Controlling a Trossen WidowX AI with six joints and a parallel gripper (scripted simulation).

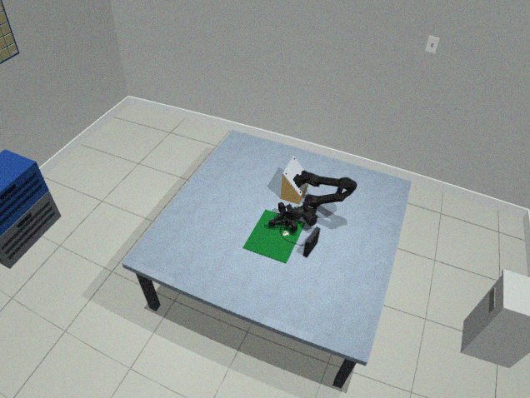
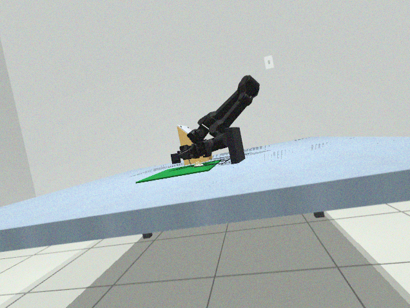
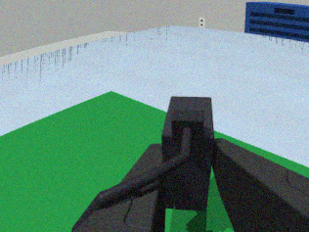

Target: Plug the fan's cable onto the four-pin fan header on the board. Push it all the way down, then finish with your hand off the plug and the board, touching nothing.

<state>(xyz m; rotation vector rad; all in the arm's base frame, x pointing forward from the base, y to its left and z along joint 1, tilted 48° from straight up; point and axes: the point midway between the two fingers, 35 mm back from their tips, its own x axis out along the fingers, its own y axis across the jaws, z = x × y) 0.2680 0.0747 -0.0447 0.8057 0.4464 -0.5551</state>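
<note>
Pale blue square table on dark legs, standing on a floor of light tiles. Lying flat on the top near its middle, a green board. Just beside the board's right edge, standing upright on the top, a small black fan. Behind the board, a tan wedge-shaped block with a white slanted face, resting on the top close to the arm's base.
</note>
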